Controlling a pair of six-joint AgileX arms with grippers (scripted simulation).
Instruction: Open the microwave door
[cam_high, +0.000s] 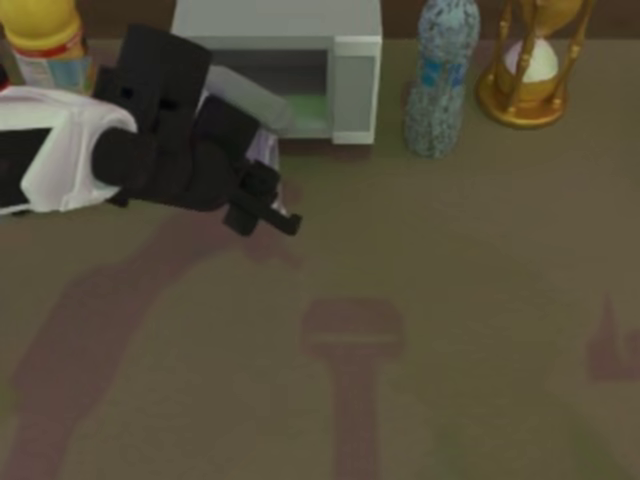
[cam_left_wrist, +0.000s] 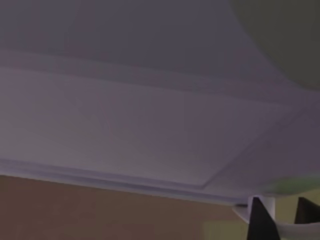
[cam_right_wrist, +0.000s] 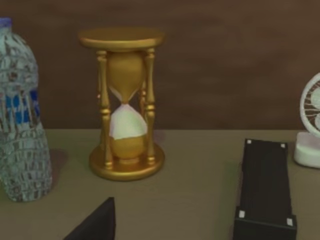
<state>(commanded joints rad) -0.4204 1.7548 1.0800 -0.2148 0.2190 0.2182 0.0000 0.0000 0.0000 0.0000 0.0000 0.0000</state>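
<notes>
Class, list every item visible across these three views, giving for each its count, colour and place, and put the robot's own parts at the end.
microwave: one, silver-grey, table's back, left of centre
microwave door: one, grey window, swung partly open
bottle: one, speckled, right of microwave
hourglass: one, gold, back right
yellow bottle: one, back left corner
fan: one, white, right wrist view's edge
black box: one, near fan
table: one, olive-brown
left gripper: black, beside door
right arm: outside top view
</notes>
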